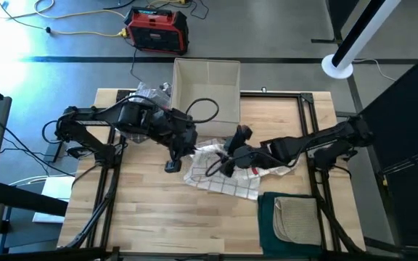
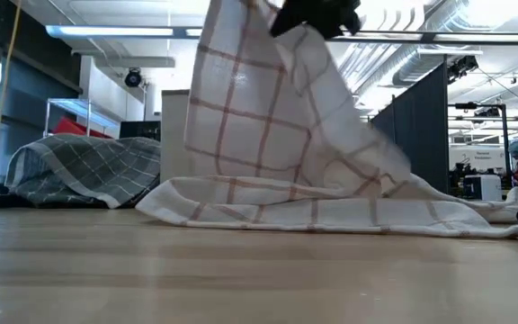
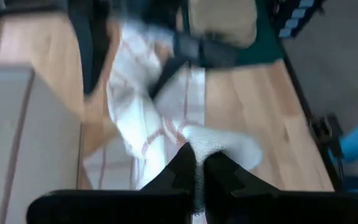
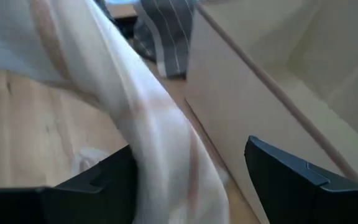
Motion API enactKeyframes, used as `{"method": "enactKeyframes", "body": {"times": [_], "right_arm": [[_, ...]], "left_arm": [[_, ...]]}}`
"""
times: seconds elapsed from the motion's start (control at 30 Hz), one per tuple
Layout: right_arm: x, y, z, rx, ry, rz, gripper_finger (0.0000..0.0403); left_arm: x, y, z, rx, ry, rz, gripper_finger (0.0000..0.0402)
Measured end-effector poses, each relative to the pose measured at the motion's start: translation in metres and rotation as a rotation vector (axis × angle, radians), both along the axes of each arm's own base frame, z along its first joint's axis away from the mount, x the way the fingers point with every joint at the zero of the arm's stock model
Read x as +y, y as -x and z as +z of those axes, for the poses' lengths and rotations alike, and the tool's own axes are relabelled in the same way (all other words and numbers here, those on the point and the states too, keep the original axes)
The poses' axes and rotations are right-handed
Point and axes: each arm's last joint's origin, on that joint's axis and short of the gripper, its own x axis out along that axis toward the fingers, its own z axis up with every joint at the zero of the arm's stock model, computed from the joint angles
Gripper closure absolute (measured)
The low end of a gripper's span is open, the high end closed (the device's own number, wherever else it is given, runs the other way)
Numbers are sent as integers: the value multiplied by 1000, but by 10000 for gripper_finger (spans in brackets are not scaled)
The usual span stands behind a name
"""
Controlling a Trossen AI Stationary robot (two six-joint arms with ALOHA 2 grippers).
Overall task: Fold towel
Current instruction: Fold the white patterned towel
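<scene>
A: Low view: the white cotton towel with thin red checks (image 2: 295, 171) hangs in a peak from a dark gripper, its lower part heaped on the pale wooden table (image 2: 241, 270). Folded yet?

B: Hardly begun, I judge. The left gripper (image 3: 196, 163) pinches a white bunch between closed fingers. The right gripper (image 4: 188, 180) gapes wide, cloth draped between its fingers, not clamped.

Wooden table (image 1: 158, 210); checked towel (image 1: 227, 177), beige box (image 1: 207, 88), green cloth (image 1: 267, 221)
</scene>
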Motion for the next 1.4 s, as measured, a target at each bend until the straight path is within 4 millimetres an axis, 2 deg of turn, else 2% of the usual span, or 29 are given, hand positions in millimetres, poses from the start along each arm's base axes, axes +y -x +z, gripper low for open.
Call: {"method": "enactKeyframes", "body": {"times": [0.1, 0.4, 0.63, 0.77, 0.87, 1.0, 1.03, 1.07, 1.17, 1.27, 1.4], "right_arm": [[-1, 3, 2, 38, -14, -24, 149], [-17, -1, 0, 15, -65, -63, 149], [-20, -3, -28, 124, -168, 6, 149], [-15, -10, -48, 184, -204, -25, 154], [-12, -11, -60, 232, -226, -58, 197], [-11, 1, -64, 322, -276, -132, 328], [-11, 5, -61, 355, -290, -150, 364], [-12, 9, -56, 379, -297, -161, 382], [-13, 15, -28, 369, -303, -169, 387], [-15, 17, 12, 298, -263, -142, 397], [-19, 15, 74, 122, -200, -85, 400]], "left_arm": [[1, 3, -2, 40, -15, 0, 401], [-2, 2, -1, 13, -29, -28, 401], [-2, 1, 0, 0, -38, -32, 401], [-2, 1, 0, 3, -40, -32, 401], [-1, 3, -2, 27, -52, -31, 401], [3, 15, -6, 128, -148, 27, 401], [5, 19, -6, 153, -179, 46, 401], [6, 23, -5, 170, -204, 66, 401], [9, 38, 0, 189, -249, 118, 401], [12, 52, 11, 145, -268, 131, 401], [15, 63, 24, 49, -349, 105, 401]]}}
